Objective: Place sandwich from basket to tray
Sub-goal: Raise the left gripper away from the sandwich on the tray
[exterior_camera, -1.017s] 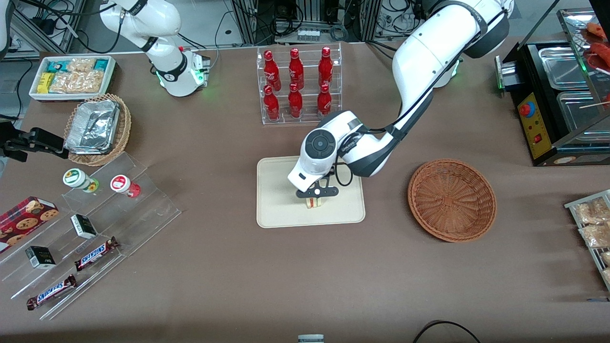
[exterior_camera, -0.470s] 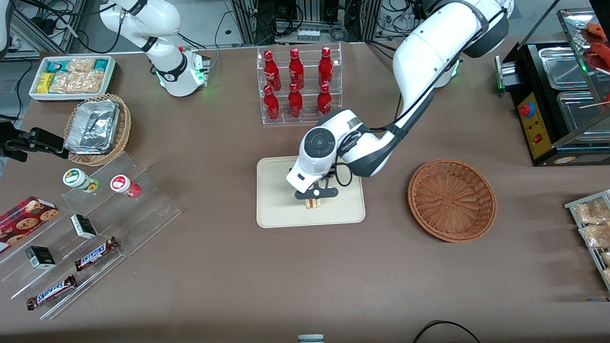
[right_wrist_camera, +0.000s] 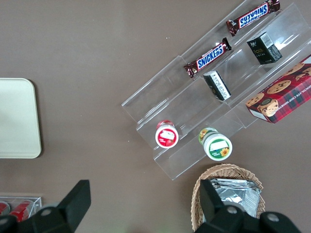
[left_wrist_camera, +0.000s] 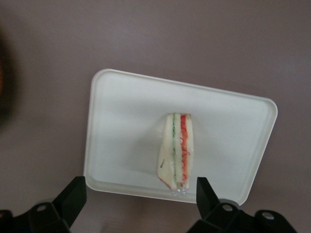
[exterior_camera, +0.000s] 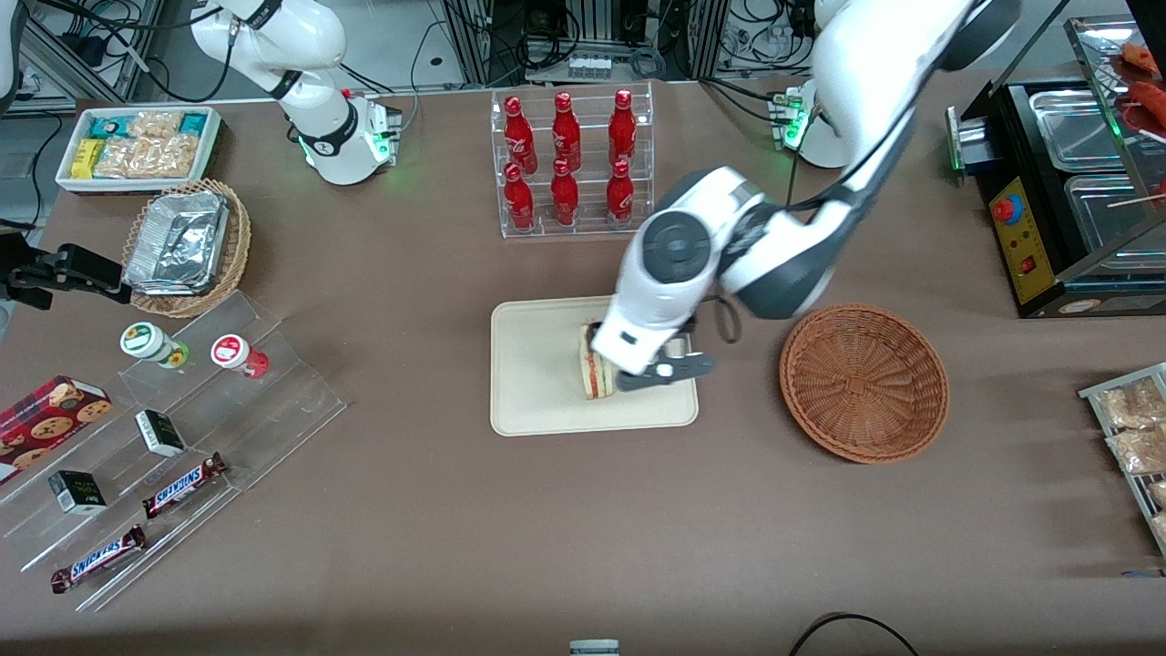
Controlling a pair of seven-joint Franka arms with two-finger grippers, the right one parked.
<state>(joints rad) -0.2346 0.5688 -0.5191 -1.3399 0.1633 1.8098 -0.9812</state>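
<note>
The triangular sandwich [left_wrist_camera: 177,149], soft white bread with red and green filling stripes, stands upright on the smooth cream tray [left_wrist_camera: 121,126], below and between the gripper [left_wrist_camera: 141,194]'s black fingers [left_wrist_camera: 73,193], which are spread wide and hold nothing. The round woven wicker basket [exterior_camera: 864,383] sits well apart.

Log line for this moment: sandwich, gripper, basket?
sandwich: upright on tray, released | gripper: open, above tray, not touching sandwich | basket: holds nothing | place step: looks done
</note>
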